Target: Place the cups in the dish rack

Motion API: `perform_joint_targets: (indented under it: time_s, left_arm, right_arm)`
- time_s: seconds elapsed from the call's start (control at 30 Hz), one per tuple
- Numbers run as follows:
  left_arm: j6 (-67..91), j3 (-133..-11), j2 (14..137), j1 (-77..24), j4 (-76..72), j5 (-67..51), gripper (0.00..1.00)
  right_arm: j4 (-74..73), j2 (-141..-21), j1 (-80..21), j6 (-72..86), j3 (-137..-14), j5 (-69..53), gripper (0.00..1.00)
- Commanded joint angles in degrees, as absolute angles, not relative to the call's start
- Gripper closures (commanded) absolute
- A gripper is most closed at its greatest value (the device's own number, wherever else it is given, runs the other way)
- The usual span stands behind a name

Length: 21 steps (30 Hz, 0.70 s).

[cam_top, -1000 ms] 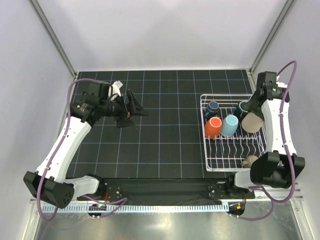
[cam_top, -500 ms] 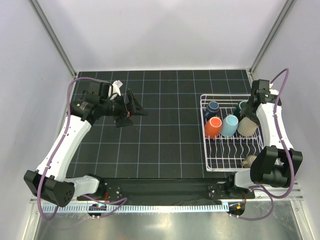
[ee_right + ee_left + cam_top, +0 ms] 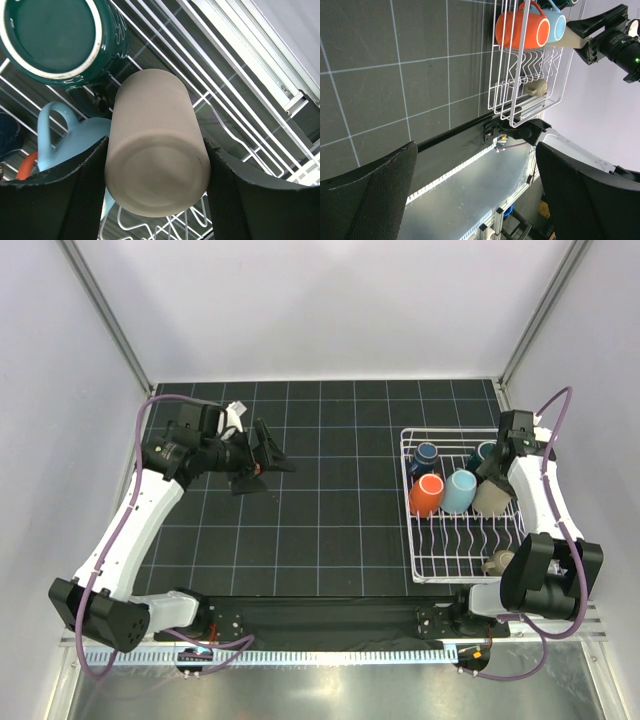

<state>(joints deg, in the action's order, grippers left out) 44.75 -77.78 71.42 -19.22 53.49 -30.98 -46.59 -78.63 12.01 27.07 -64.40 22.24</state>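
Nearly done, I reckon. Five cups sit in the dish rack (image 3: 455, 540): navy cup (image 3: 427, 453), dark teal mug (image 3: 484, 452), orange cup (image 3: 426, 496), light blue mug (image 3: 460, 490), plus a small taupe mug (image 3: 497, 561) in the near corner. The right gripper (image 3: 157, 197) is clamped on the beige tumbler (image 3: 156, 150), low over the rack's right side just beside the light blue mug, not released yet. The left gripper (image 3: 262, 462) hangs wide open, empty, over the tabletop (image 3: 330, 520). Only set-down and let-go left.
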Motion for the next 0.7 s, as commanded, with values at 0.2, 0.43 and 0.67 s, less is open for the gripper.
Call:
perform_joint_targets:
  time_s: [0.2, 0.43, 0.67]
  left_arm:
    - [44.47, -79.10, 71.37, -19.42, 53.35, -31.20, 0.04]
    - [44.82, -78.14, 70.66, -19.51, 53.09, -31.81, 0.04]
    - [45.26, -77.61, 69.79, -20.21, 53.09, -31.90, 0.04]
  right_arm:
    - [-46.05, -77.08, 12.22, 27.16, -63.37, 22.68, 0.58]
    - [-50.27, -76.73, 12.22, 27.07, -65.39, 22.85, 0.05]
    - [-55.89, -75.33, 12.13, 28.21, -69.68, 21.71, 0.00]
